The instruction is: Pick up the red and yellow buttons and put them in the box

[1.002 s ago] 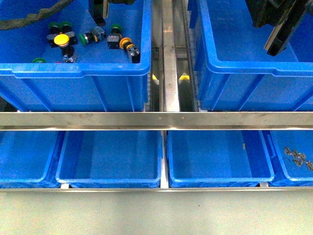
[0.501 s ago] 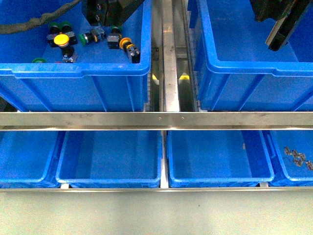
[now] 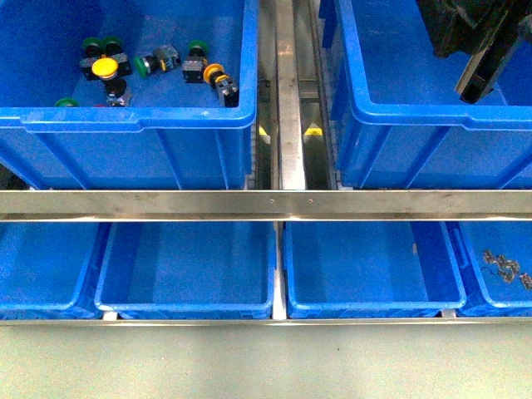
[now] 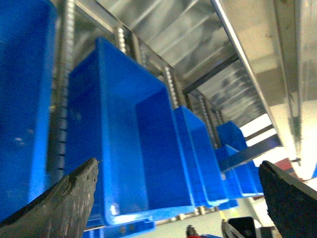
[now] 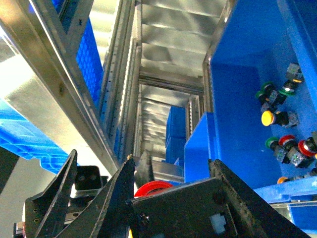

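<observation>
The box, the deep blue crate at the far right, is showing no buttons on the part of its floor that is in view, and the right tool is hanging over its near side. The supply crate, across the steel rail, is holding the loose stock. The step in hand is looking like the release. The arm should be going down well inside the rim before parting, so that the piece is falling only a short way and not glancing off a wall. The right tool is pinching a red button, its cap peeking out between the fingers. The left tool is standing spread wide and empty, outside the front view. A yellow button is lying in the supply crate, well apart from the right tool
</observation>
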`<action>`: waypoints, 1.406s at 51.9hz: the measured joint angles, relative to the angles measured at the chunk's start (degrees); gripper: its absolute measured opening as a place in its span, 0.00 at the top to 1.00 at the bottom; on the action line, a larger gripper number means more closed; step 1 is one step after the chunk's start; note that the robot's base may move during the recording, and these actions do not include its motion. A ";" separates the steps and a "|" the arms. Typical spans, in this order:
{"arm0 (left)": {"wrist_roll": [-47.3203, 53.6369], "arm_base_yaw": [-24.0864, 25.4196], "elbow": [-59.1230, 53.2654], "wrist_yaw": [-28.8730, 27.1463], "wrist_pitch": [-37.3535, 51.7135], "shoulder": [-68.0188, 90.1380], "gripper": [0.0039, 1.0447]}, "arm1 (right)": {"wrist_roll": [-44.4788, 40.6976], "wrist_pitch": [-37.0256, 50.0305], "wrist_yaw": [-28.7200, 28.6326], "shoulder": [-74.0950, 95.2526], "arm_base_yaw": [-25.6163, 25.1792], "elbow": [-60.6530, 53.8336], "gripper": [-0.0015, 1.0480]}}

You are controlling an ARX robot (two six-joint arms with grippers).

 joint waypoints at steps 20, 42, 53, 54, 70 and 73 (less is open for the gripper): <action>18.80 6.16 -9.49 -9.84 -16.39 -24.30 0.08 | -8.61 -6.40 3.98 -2.99 -0.48 -0.63 0.63; 37.20 1.36 -14.80 -32.87 -44.37 -57.46 0.26 | -12.70 -8.15 7.76 -6.99 -2.05 -2.47 0.63; 43.85 -0.79 -27.02 -37.05 -42.34 -67.43 0.60 | -16.02 -9.38 10.23 -8.55 -2.27 -2.73 0.63; 44.06 -0.76 -28.22 -37.03 -41.88 -68.04 0.64 | -16.37 -9.60 10.32 -8.68 -2.27 -2.73 0.63; 45.05 2.34 -40.02 -33.44 -38.10 -75.10 0.98 | -25.38 -13.20 15.56 -10.05 -1.16 -2.73 0.63; 45.05 3.08 -41.53 -32.70 -37.77 -76.24 0.98 | -28.44 -13.20 16.96 -10.12 -0.50 -2.73 0.63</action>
